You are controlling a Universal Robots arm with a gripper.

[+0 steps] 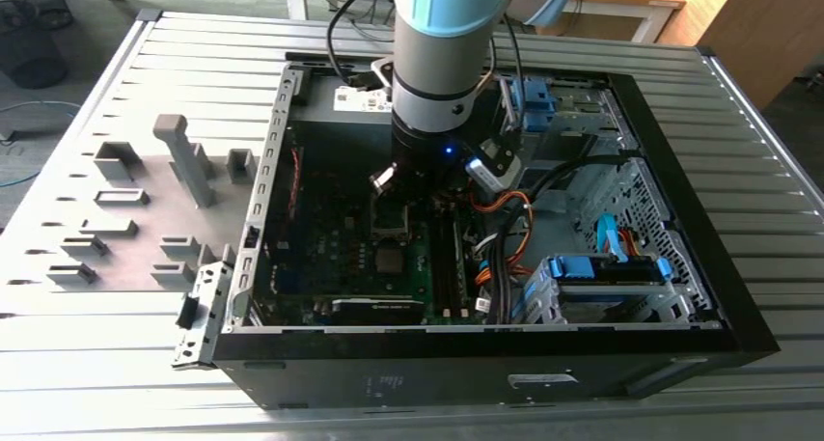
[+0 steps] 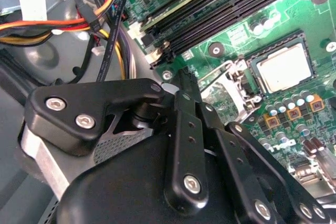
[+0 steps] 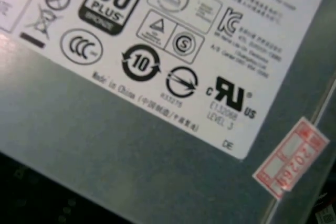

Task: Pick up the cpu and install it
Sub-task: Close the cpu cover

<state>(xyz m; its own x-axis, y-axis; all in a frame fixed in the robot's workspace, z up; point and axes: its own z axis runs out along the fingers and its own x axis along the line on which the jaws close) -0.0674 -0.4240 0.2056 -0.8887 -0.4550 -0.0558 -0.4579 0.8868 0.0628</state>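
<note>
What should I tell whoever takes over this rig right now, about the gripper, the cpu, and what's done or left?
The gripper hovers low over the motherboard, beside the socket, and holds no cpu.
The cpu lies flat in the socket, apart from the gripper.
Done: the cpu is picked up and placed.
Left: the metal socket bracket beside it looks open, not clamped down.
</note>
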